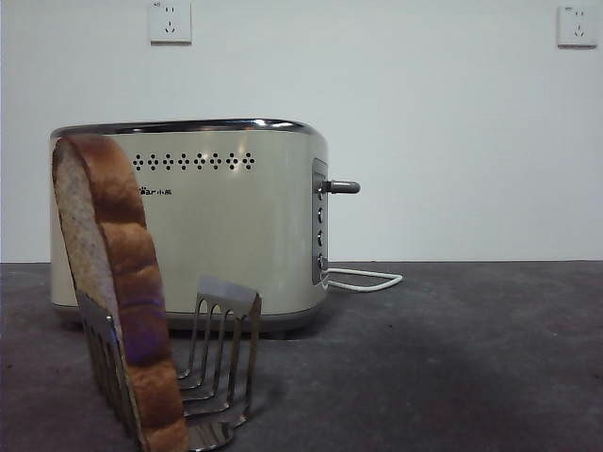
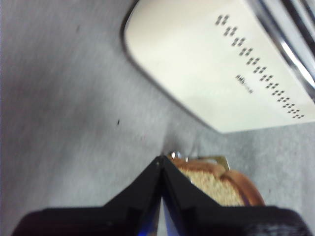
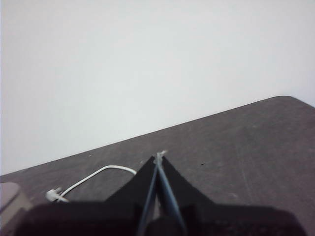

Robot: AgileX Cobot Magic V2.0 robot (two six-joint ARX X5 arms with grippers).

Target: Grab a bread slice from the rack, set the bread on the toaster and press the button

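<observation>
A slice of bread (image 1: 118, 282) with dark crust leans in the silver rack (image 1: 221, 358) at the front left. Behind them stands the cream toaster (image 1: 226, 226), its lever (image 1: 341, 186) jutting from the grey side panel. In the left wrist view my left gripper (image 2: 161, 162) is shut and empty, hovering above the slice of bread (image 2: 216, 184) and the rack (image 2: 221, 160), with the toaster (image 2: 216, 64) beyond. My right gripper (image 3: 160, 157) is shut and empty over bare table, away from the toaster. Neither arm shows in the front view.
A white power cord (image 1: 363, 278) loops on the dark table (image 1: 452, 358) to the right of the toaster; its plug (image 3: 53, 195) lies near the right gripper's view. Two wall sockets (image 1: 170, 21) sit high on the white wall.
</observation>
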